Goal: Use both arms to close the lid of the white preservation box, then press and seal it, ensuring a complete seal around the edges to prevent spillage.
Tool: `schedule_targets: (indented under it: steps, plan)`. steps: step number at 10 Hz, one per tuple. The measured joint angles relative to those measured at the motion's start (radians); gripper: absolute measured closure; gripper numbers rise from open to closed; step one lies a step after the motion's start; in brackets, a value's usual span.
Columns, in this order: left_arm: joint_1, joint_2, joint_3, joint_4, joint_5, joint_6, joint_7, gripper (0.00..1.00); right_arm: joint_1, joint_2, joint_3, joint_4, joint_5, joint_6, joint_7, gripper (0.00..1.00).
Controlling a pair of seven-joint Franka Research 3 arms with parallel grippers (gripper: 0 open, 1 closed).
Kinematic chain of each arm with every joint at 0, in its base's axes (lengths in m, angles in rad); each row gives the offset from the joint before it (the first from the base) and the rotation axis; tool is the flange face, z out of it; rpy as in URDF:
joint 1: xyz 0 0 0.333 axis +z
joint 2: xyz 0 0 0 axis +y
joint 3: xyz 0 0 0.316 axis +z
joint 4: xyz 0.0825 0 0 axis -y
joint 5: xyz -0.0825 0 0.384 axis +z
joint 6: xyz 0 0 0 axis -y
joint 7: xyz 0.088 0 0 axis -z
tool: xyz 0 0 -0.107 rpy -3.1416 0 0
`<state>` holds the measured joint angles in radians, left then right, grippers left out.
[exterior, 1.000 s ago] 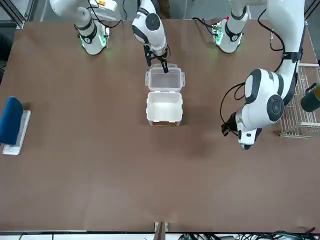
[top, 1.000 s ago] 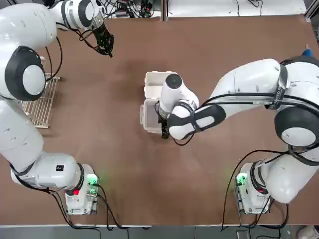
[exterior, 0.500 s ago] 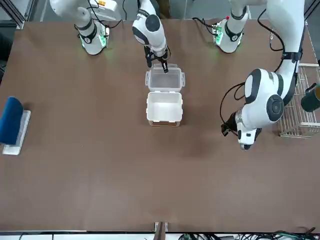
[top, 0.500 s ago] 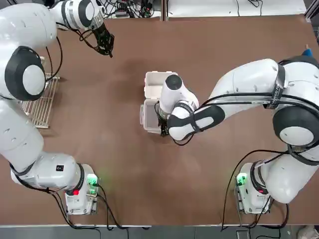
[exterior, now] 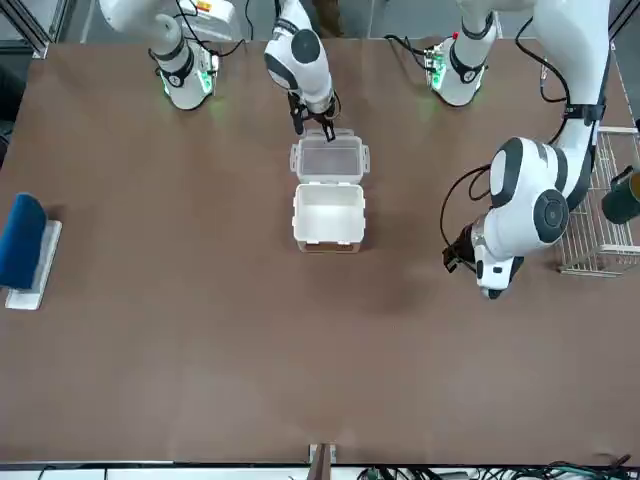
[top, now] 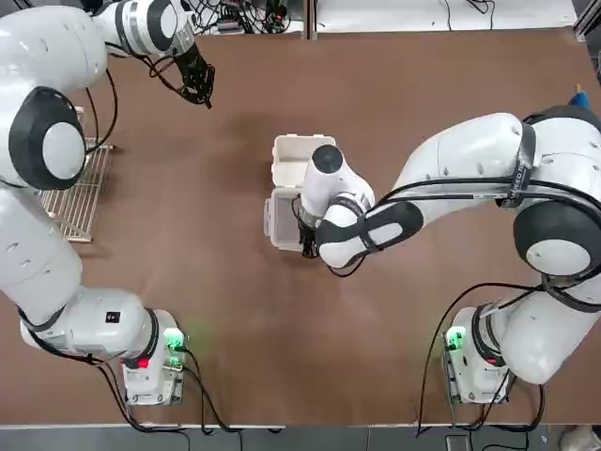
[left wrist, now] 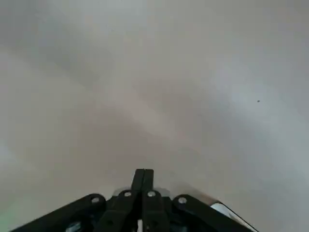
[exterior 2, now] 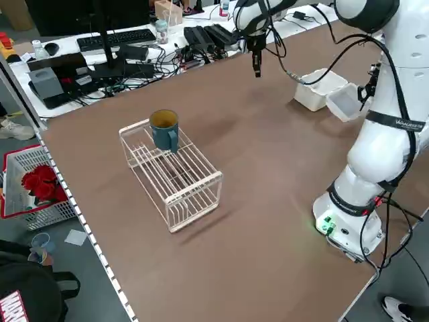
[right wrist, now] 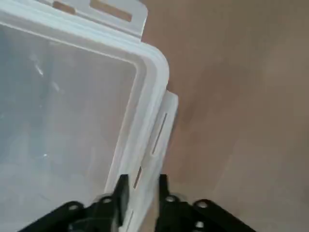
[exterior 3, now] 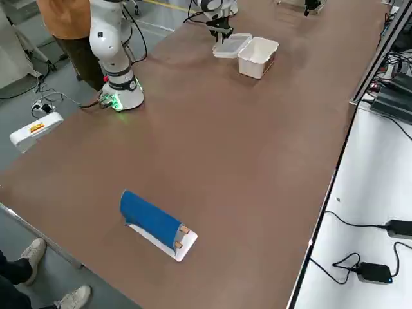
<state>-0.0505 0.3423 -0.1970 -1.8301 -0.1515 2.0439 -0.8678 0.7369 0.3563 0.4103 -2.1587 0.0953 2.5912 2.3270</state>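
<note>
Box point(exterior: 329, 214) lay open on counter point(exterior: 300, 350), lid point(right wrist: 72, 96) on box's robot side. Right hand point(right wrist: 144, 179) nearer, at lid edge farthest from box, parted around tab point(right wrist: 148, 164); grip: could not tell. Left hand point(left wrist: 144, 171) clenched, empty, left of box. Judged: lift edge toward box.

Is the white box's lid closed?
No, the lid lies flipped open beside the white box, whose inside shows.
</note>
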Motion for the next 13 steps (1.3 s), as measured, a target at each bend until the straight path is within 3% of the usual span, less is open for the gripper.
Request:
schedule_targets:
  steps: [7, 13]
  plan:
    - [0.007, -0.001, 0.001, 0.005, 0.000, -0.021, 0.007, 0.99, 0.001, 0.000, -0.011, -0.003, 0.000, 0.001, 0.021, 0.90]
    - [0.010, -0.003, 0.001, 0.017, 0.000, -0.029, 0.018, 0.99, 0.000, -0.002, -0.013, 0.022, 0.000, -0.035, 0.058, 0.91]
